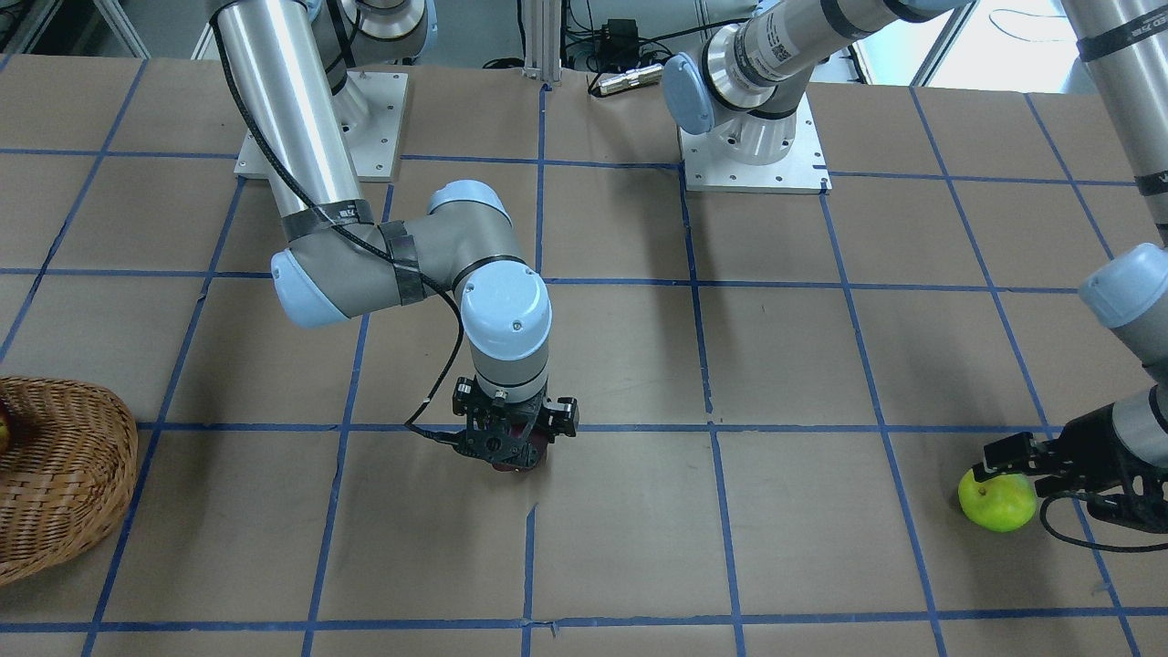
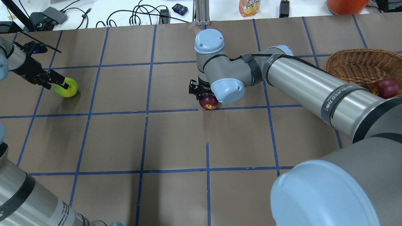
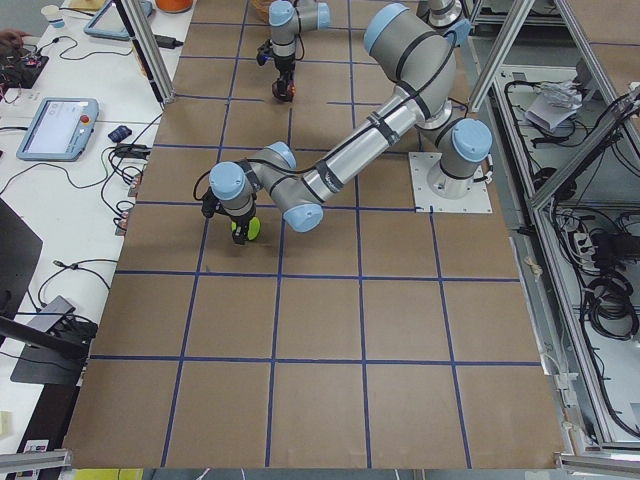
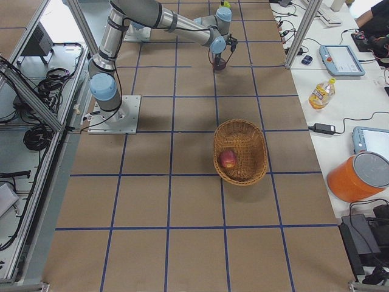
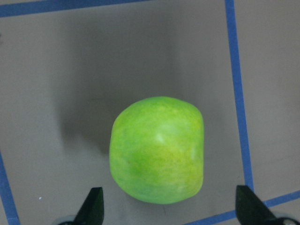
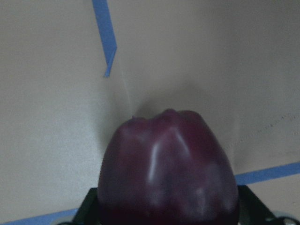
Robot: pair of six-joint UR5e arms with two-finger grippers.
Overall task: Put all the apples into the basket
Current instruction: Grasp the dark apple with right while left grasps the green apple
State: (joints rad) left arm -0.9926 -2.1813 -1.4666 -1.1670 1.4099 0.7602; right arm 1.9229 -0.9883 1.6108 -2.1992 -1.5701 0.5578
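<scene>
The desk (image 2: pixel 176 141) carried all the work on its far half. The right arm (image 2: pixel 298 81) reached from the robot's edge to mid-desk, and the left arm (image 2: pixel 19 61) reached toward the far left corner. The basket (image 2: pixel 351 67) sat at the right end near the far edge, with the red apple (image 2: pixel 384 88) already inside.

Step in hand: grasping the maroon apple (image 2: pixel 208 102), which lay mid-desk, nearer the far edge than the robot's edge. The right gripper (image 6: pixel 166 208) was spread wide and straddled it, holding nothing as yet. Whether the pads touched the skin could not be told. Recommended procedure: close across the widest girth, lift straight up above rim height, traverse toward the right end, then release over bare wicker beside the red apple.

The green apple (image 2: pixel 67 88) lay toward the far left corner. The left gripper (image 5: pixel 168 206) was likewise spread wide and empty, its fingertips (image 5: pixel 93 206) only level with the apple's near flank (a deeper reach appeared necessary before closing).

No object stood between the maroon apple and the basket. The green apple had less margin — a glancing push could probably roll it toward the left end.
</scene>
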